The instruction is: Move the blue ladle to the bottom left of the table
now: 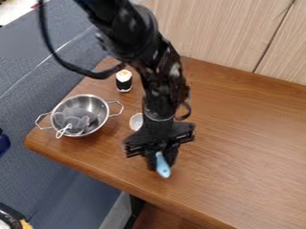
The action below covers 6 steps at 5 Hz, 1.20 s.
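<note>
My black gripper (161, 157) points down over the front part of the table, right of the metal pot. Its fingers are shut on the blue ladle (163, 167), whose light blue end sticks out below them toward the table's front edge. The rest of the ladle is hidden behind the gripper. The brown wooden table (251, 147) lies underneath; I cannot tell whether the ladle touches it.
A metal pot (99, 106) with two wire handles stands at the left, with grey items and a white-handled thing inside. A black-and-white small object (124, 81) stands behind it. A round whitish object (136, 121) lies just left of the arm.
</note>
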Motion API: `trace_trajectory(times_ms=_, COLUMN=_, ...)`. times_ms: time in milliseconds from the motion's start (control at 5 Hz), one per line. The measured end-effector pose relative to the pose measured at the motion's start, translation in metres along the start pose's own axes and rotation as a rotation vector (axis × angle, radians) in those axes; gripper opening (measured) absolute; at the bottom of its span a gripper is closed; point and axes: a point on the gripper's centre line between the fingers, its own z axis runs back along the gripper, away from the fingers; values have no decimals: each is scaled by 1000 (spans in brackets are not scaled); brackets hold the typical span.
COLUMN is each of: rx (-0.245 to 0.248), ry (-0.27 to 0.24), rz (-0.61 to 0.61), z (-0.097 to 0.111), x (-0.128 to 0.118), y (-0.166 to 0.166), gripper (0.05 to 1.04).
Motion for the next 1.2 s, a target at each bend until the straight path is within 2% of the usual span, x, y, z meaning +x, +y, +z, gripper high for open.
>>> trace_trajectory(times_ms=200, rx=29, ry=-17, rz=-6, z=-11, x=1, y=2, gripper=340)
trace_trajectory(times_ms=400, rx=31, ry=-23, rz=-24, z=-12, x=-1, y=0, gripper=380)
trace_trajectory(times_ms=600, rx=39, ry=-37, rz=-61, z=-11, x=-5, y=-2, gripper=682)
trace_trajectory(times_ms=800, rx=73, ry=-51, rz=-96, z=-9, x=-5, y=-1, gripper=961)
trace_trajectory(times_ms=1000, rx=75, ry=-69, rz=-105, z=-3, x=-2, y=-5, gripper=1008)
trace_trajectory(times_ms=1200, rx=65, ry=-131, rz=-136, z=27, x=6, y=-16, gripper=1002)
